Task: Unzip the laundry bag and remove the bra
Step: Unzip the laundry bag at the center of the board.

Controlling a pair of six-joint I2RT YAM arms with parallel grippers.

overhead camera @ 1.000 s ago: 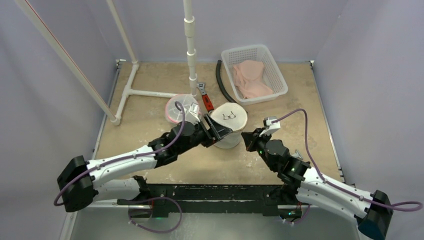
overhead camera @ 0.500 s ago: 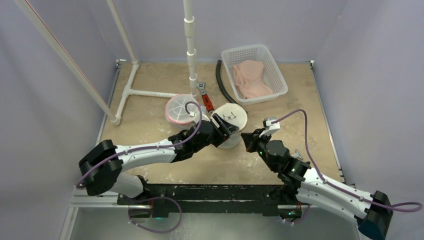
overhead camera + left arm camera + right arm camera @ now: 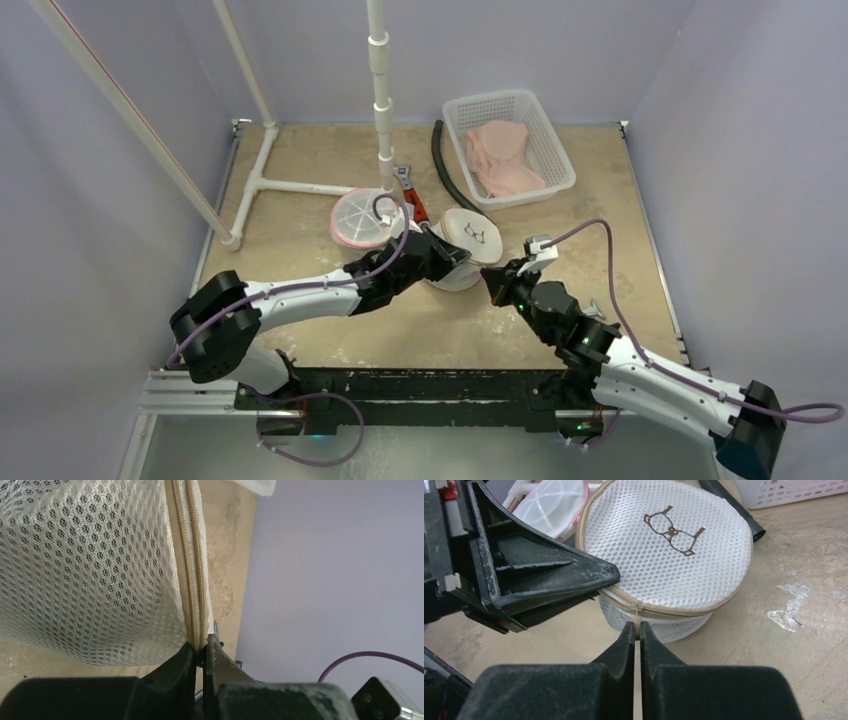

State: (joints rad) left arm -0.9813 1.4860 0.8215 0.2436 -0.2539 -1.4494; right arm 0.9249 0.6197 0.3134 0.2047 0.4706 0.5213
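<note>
One round white mesh laundry bag (image 3: 468, 240) sits on the counter (image 3: 600, 200) between both pairs of fingers. The left fingers (image 3: 177, 667) clench its beige zipper seam (image 3: 192, 555); the right fingers (image 3: 621, 645) pinch the zipper pull (image 3: 637, 616). Beyond them lie one pink-rimmed lid (image 3: 358, 218), one red-handled wrench (image 3: 412, 206), one black ribbed hose (image 3: 438, 150) and one plastic lattice basket (image 3: 487, 97) holding pink fabric (image 3: 505, 155).

Robot lab test cell, plain lavender walls (image 3: 110, 260), worn tan tabletop (image 3: 600, 215), white PVC pipe frame (image 3: 380, 90)
</note>
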